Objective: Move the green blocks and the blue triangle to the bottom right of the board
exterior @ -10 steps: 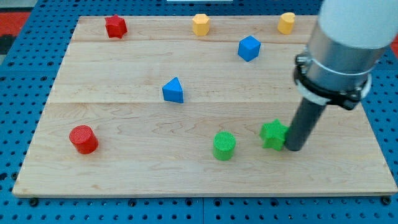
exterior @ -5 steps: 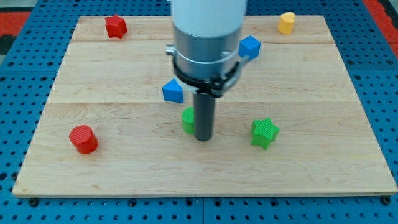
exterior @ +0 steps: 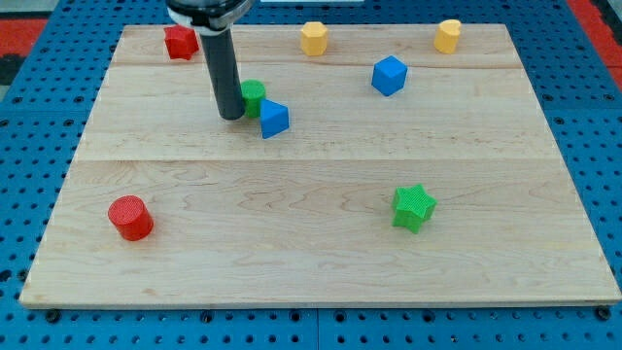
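Note:
My tip (exterior: 231,116) rests on the board in the upper left part, touching the left side of the green cylinder (exterior: 254,95). The blue triangle (exterior: 274,119) sits right next to the cylinder, just below and to its right. The green star (exterior: 414,207) lies alone in the lower right part of the board, well away from my tip.
A red star (exterior: 180,42) is at the top left, a yellow block (exterior: 313,38) at the top middle, a yellow cylinder (exterior: 447,36) at the top right. A blue cube (exterior: 389,75) sits right of centre near the top. A red cylinder (exterior: 129,217) is at the lower left.
My tip swept from beside the green star leftwards, then up and left. The green cylinder moved from the lower middle up beside the blue triangle. The green star shifted slightly left early on.

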`<act>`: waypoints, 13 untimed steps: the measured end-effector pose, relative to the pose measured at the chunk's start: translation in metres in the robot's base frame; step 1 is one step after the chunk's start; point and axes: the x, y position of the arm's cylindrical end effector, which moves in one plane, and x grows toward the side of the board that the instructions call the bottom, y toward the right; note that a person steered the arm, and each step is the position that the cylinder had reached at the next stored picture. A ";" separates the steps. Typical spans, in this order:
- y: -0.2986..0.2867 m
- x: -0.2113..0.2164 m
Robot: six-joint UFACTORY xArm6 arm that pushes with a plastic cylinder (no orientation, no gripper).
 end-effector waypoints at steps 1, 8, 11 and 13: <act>0.052 0.003; 0.000 0.062; 0.077 -0.030; 0.094 0.038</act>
